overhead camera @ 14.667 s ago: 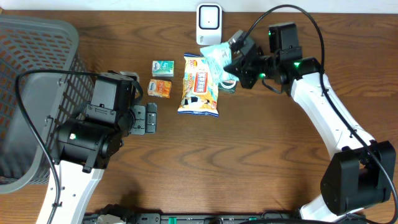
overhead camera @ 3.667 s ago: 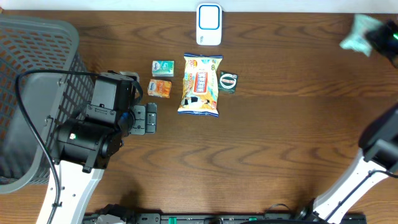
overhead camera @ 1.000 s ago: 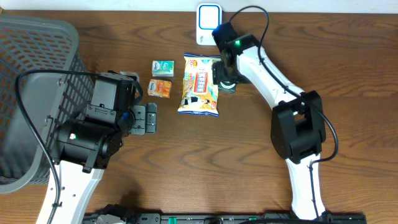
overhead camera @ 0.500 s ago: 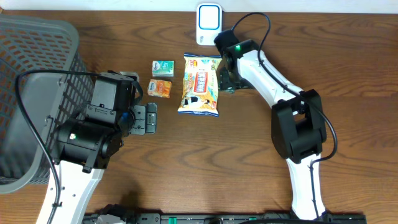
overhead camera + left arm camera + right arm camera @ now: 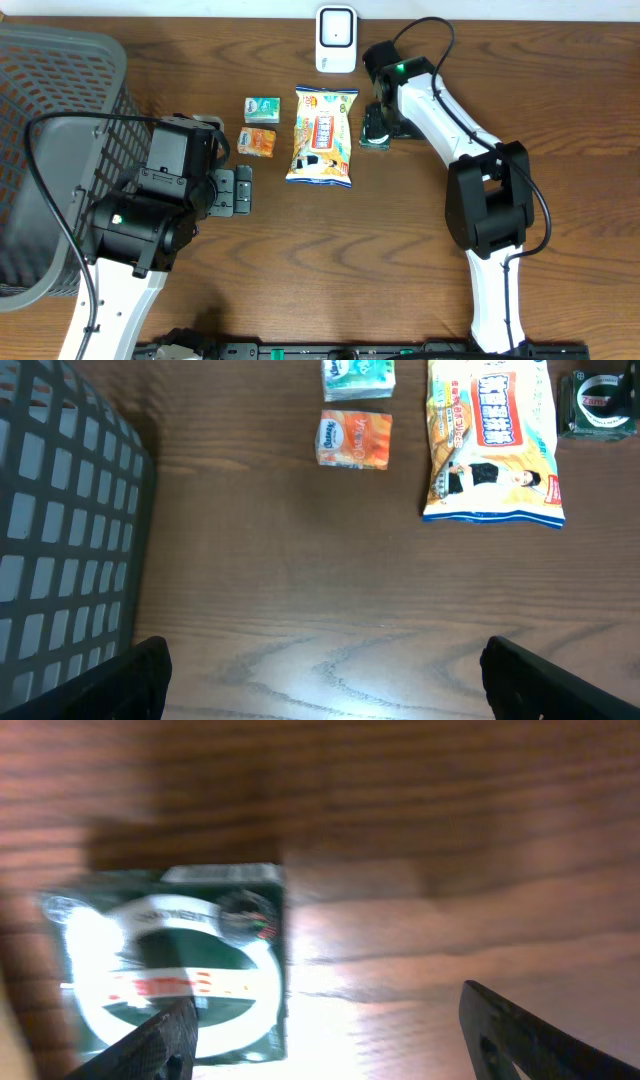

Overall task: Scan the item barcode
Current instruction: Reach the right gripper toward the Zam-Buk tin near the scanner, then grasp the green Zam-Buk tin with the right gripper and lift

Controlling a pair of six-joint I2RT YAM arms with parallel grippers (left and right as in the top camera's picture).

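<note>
Table (image 5: 400, 260): brown wood grain, flat, hard, with glare in the right wrist view. Ample bare wood right of and below the goods.

Basket (image 5: 60, 60): grey mesh, at far left, well apart from the work.

Left gripper (image 5: 232, 192): parked near the basket, jaws spread wide, nothing between them. Well apart from the item; not the arm for this job.

Snack bag (image 5: 322, 136): long axis running away from the robot, just beside the item on its left. Judged the main obstruction to a clean approach.

Scanner (image 5: 337, 38): white, at the table's far edge, near the item and up-left of it in the overhead view.

Right gripper (image 5: 326, 1002): directly above the item, jaws apart, gripping nothing.

Pale green sachet (image 5: 262, 108) and orange sachet (image 5: 258, 142): left of the snack bag, out of the way.

Green packet (image 5: 170, 970): judged the item to scan. Flat on the wood, roughly square, no marked long axis, white ring printed on top. Off centre in the right wrist view, under the finger at that view's left, not between the jaws. Blurred; barcode not visible.

Judgement: sideways correction toward the packet needed before closing.
</note>
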